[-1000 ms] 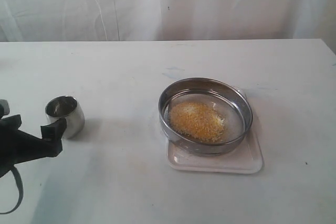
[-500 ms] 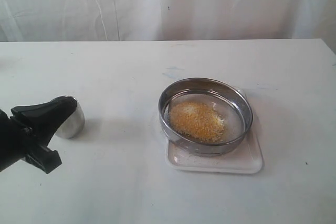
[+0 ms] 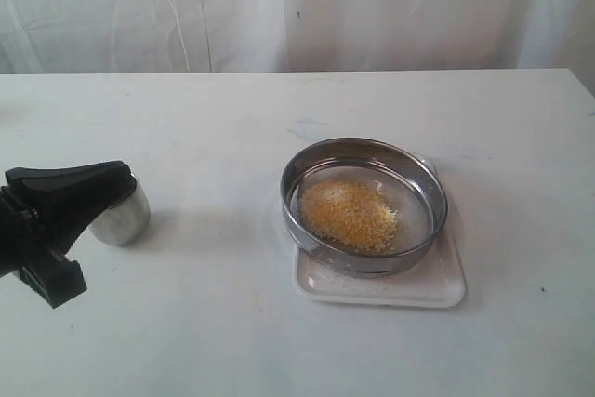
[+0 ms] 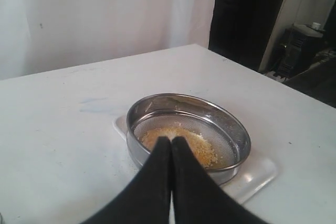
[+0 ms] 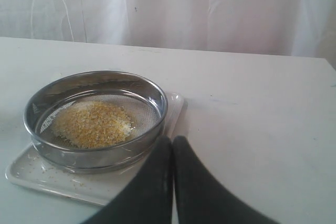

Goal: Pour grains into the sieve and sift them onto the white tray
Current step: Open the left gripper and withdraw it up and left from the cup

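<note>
White table [image 3: 279,109], with a faint blue smudge [image 3: 305,127] behind centre. Directly on it: white tray [image 3: 451,287], right of centre; steel cup [image 3: 128,220], well apart, far left.

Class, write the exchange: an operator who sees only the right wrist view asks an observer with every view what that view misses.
Operator: Besides the sieve and the white tray, is anything on the table?
Observer: Yes, a small steel cup stands apart from them, on the left arm's side.
Operator: Where is the left hand?
Observer: Its tips overlap that cup's top in the exterior view; it is shut and holds nothing.
</note>
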### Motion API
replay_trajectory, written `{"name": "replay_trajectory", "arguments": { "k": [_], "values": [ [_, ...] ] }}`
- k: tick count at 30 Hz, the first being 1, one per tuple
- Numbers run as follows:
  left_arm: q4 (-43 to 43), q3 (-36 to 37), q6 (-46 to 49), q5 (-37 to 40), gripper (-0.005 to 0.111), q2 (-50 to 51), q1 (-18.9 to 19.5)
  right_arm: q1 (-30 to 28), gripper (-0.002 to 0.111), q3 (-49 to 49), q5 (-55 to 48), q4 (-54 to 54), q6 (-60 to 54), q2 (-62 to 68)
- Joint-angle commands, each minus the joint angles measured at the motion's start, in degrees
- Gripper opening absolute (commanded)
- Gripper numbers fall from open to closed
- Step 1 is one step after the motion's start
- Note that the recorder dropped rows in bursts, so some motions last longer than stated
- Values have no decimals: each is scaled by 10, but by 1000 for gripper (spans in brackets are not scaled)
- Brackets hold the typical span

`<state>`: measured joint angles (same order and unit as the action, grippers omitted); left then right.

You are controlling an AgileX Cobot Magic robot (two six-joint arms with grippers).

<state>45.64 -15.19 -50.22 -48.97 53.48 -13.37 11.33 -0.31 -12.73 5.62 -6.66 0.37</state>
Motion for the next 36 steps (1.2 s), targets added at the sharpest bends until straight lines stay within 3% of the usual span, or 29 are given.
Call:
{"name": "replay_trajectory", "arguments": {
  "k": [1, 9, 18, 27, 36],
  "values": [
    [24, -11, -26, 18, 0, -22, 1, 2, 0, 3, 8, 1, 0, -4],
    [98, -49, -101, 49, 0, -50, 1, 2, 0, 3, 8, 1, 0, -4],
    [121, -76, -144, 51, 0, -54, 1, 2, 0, 3, 8, 1, 0, -4],
    [104, -84, -146, 9, 0, -54, 1, 2, 0, 3, 8, 1, 0, -4],
    [116, -130, -103, 44, 0, -54, 1, 2, 0, 3, 8, 1, 0, -4]
  ]
}}
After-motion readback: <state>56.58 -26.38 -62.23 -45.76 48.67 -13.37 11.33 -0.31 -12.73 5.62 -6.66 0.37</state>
